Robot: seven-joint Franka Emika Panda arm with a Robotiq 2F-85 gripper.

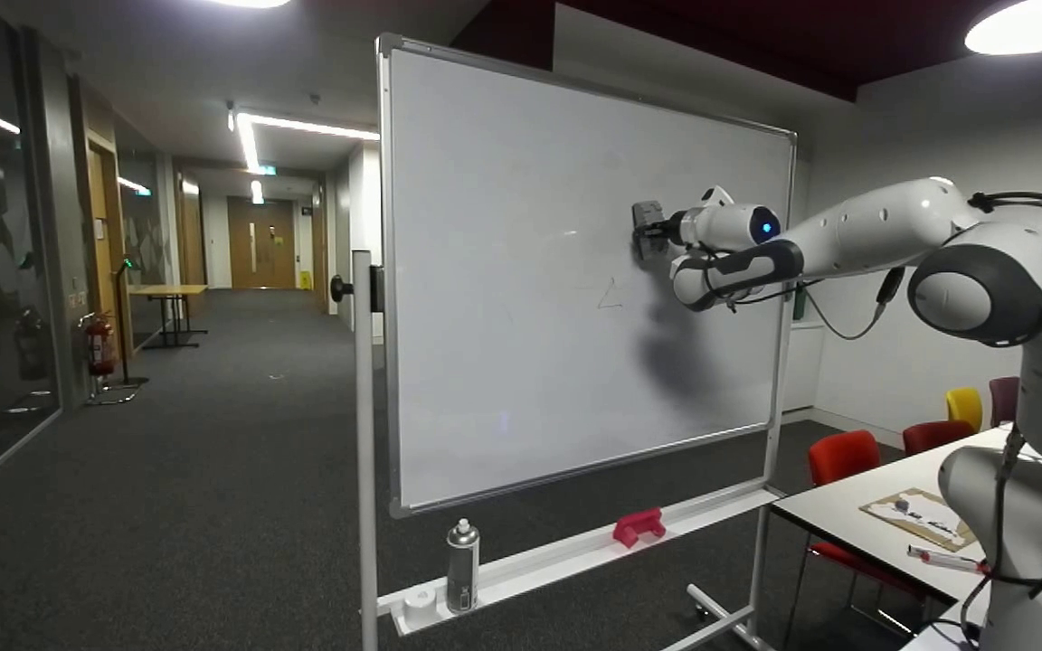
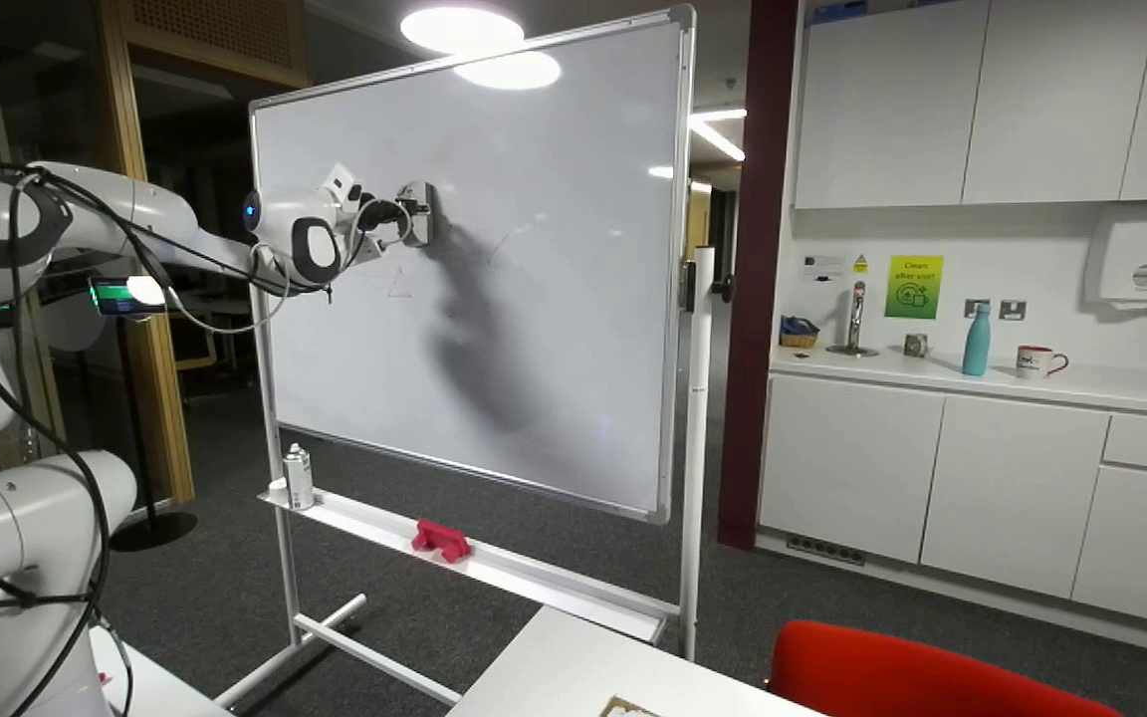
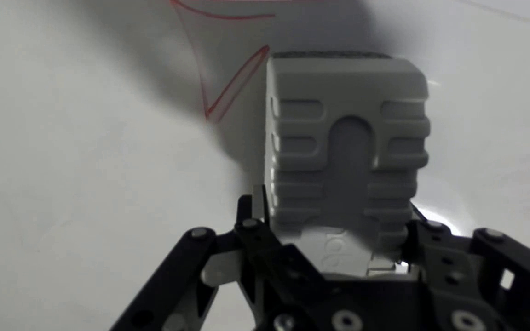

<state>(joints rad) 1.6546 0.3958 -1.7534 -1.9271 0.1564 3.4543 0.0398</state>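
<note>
My gripper (image 3: 336,216) is closed on a grey ribbed board eraser (image 3: 348,142), with one finger on each side of it. In both exterior views the eraser (image 1: 648,228) (image 2: 419,212) is at the face of the white board (image 1: 503,316) (image 2: 583,319). Whether its felt lies flat on the board I cannot tell. In the wrist view, red pen lines (image 3: 237,82) are beside the eraser's upper left. A small drawn triangle (image 1: 610,295) (image 2: 400,284) is below the eraser in both exterior views. A short stroke (image 2: 498,249) is right of it in an exterior view.
The board's lower ledge (image 1: 566,562) bears a spray can (image 1: 463,565), a white roll (image 1: 420,604) and a red holder (image 1: 639,527). A table (image 1: 838,497) with a cardboard sheet (image 1: 878,506) and markers (image 1: 944,560) is near the arm base. A red chair (image 2: 932,667) stands by the table.
</note>
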